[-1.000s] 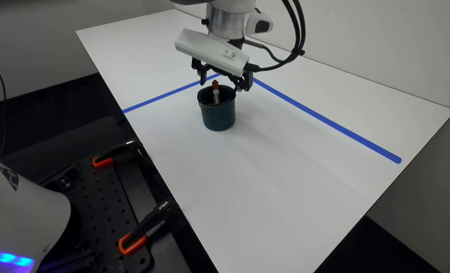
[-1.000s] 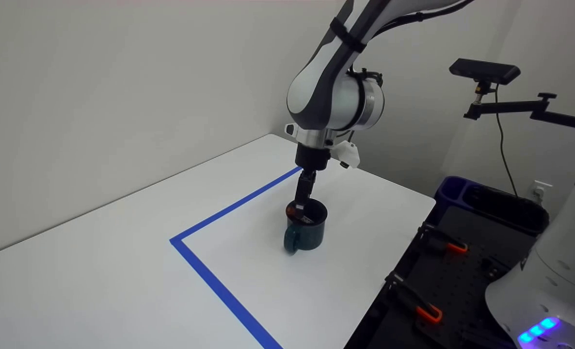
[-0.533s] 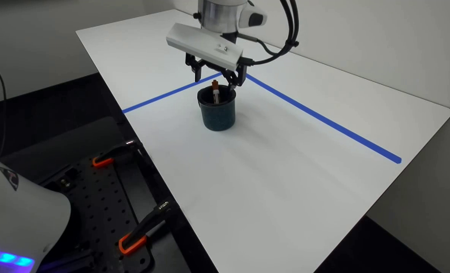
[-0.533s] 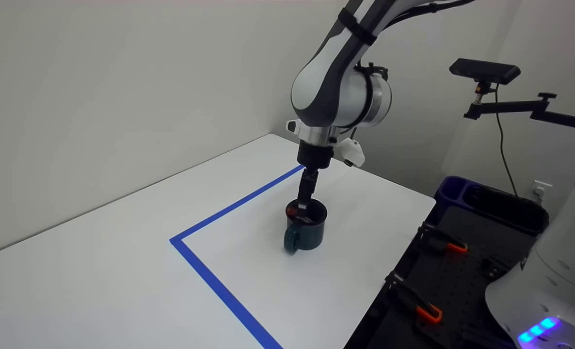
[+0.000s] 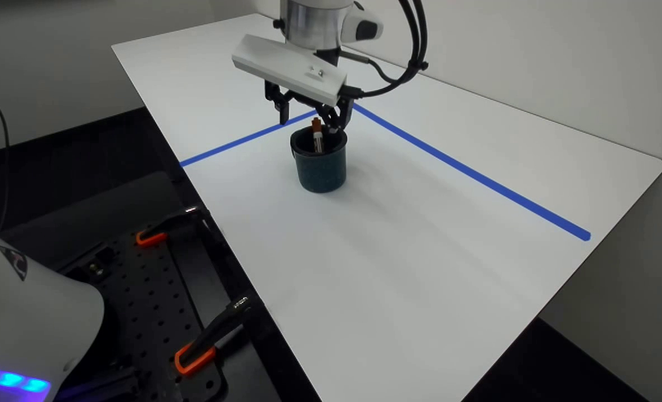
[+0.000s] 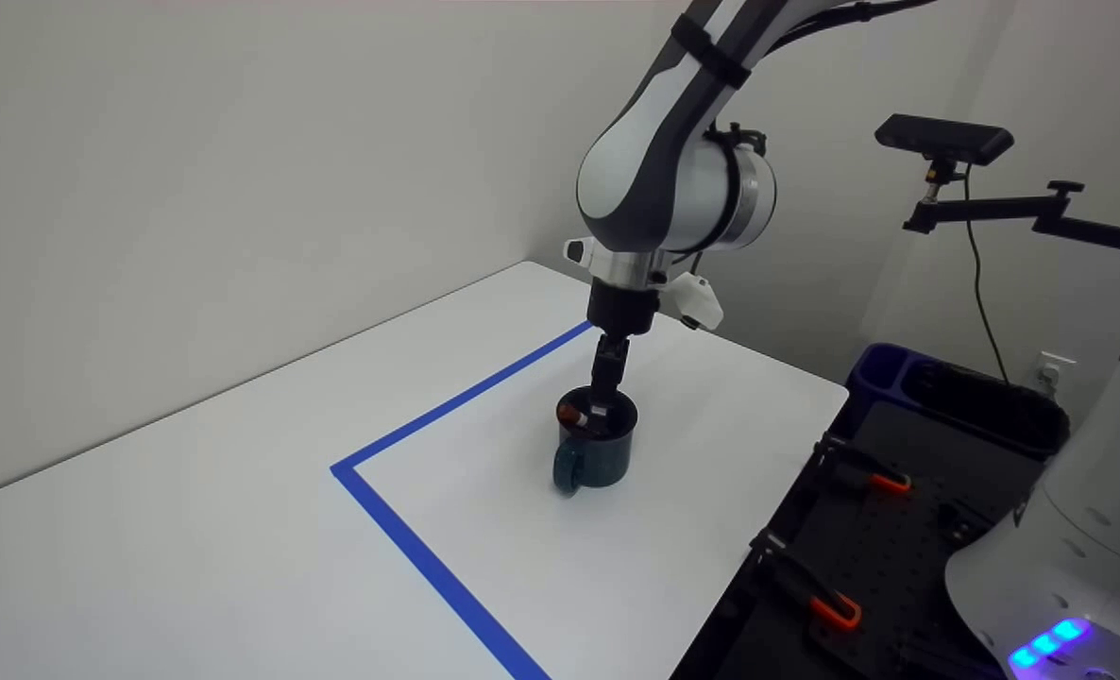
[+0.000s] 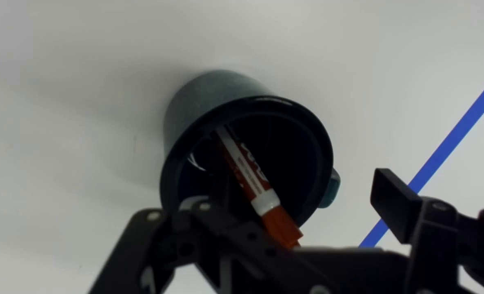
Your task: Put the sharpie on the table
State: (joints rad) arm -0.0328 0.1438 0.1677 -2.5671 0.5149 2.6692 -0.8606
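Slantwise, the sharpie (image 7: 255,183) leans in the mug (image 5: 321,172) — orange end up — the hand (image 5: 308,125) spread wide.

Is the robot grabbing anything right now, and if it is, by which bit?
No, nothing is held. The gripper stands open, and the sharpie leans inside the cup, orange end up.

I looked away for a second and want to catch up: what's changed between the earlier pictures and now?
In both exterior views the open jaws have shifted sideways, toward the side where the robot's base stands. Nothing was taken hold of or let go. The marker still leans in the cup, which stayed put on the table.
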